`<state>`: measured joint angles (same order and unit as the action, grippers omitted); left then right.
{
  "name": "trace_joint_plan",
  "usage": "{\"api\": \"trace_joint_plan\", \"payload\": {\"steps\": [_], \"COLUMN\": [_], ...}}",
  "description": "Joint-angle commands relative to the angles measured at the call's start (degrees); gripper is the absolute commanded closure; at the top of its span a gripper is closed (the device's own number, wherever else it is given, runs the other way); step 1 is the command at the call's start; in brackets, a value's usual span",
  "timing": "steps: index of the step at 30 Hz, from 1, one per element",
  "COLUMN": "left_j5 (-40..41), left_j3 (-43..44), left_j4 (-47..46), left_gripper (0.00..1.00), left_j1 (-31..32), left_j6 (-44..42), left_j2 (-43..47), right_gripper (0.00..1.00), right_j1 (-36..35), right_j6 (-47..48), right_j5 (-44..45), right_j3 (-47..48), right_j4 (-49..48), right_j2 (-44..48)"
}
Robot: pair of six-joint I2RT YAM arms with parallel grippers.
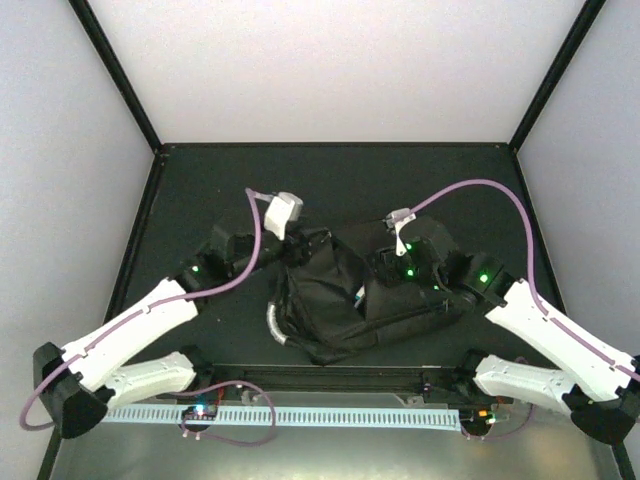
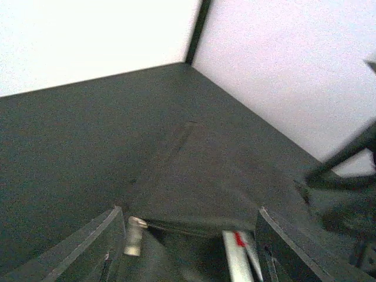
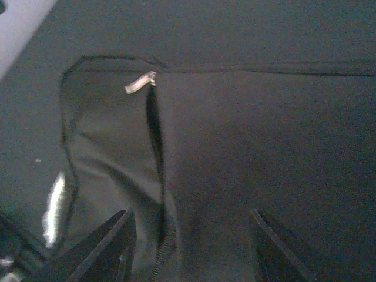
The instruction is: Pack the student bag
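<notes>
The student bag lies in the middle of the bench between my arms, long axis left to right. My right pincer hangs over its fabric, fingers apart and empty, with the zip just ahead. My left pincer, likewise apart, sits at the bag's left edge.

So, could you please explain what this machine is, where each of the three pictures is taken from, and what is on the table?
These are two robot arms bolted at the near edge of a dark table, the left arm and the right arm. The top picture looks down from above and behind them. The other two come from a small camera on each wrist, looking out past that arm's own jaws. On the table lies a black backpack with a grey handle. Both arms reach over it. In the right wrist view you see its fabric and a zipper pull. Both pairs of jaws stand open; nothing is held.
</notes>
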<state>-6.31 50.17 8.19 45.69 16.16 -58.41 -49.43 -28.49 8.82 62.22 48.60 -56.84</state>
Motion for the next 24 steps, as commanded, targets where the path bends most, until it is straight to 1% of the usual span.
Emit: {"api": "trace_joint_plan", "payload": {"steps": [1,4,6,11,14,16,17,20,24], "left_j5": [-4.49,-10.38,-14.47,-24.98,-28.6,-29.27,-29.35,-29.5,-26.8], "left_j3": [1.55,-0.4,-2.21,-3.84,-5.25,-5.7,-5.9,-6.05,-6.55], "left_j4": [6.64,5.34,2.98,1.38,-1.21,-1.56,-1.6,-0.65,1.17], "left_gripper": [0.36,0.35,0.35,0.35,0.35,0.35,0.35,0.37,0.35], "left_j1": [-7.65,-12.56,-15.13,-21.11,-22.95,-23.38,-23.51,-24.15,-24.95], "left_j6": [1.41,2.82,4.75,6.82,8.0,8.11,8.02,7.5,6.31], "left_j2": [-1.43,-3.37,-4.79,-8.9,-10.41,-11.01,-11.28,-12.49,-12.06], "right_gripper": [0.42,0.38,0.39,0.55,0.65,0.77,0.8,0.8,0.79], "right_j1": [-0.1,-0.1,-0.1,-0.08,-0.07,-0.05,-0.05,-0.06,-0.05], "right_j6": [2.3,3.77,4.71,4.28,3.16,2.23,1.74,0.57,0.32], "right_j5": [-7.88,-9.58,-10.4,-9.19,-6.93,-4.33,-3.23,-0.52,-0.88], "right_j3": [0.8,1.87,3.47,6.93,8.19,8.72,8.51,6.47,2.65], "right_j4": [-5.28,-7.09,-7.46,-8.76,-10.45,-10.58,-10.81,-11.82,-14.56], "right_j2": [-0.66,-1.51,-3.86,-12.34,-16.3,-18.54,-19.5,-21.25,-21.79]}}
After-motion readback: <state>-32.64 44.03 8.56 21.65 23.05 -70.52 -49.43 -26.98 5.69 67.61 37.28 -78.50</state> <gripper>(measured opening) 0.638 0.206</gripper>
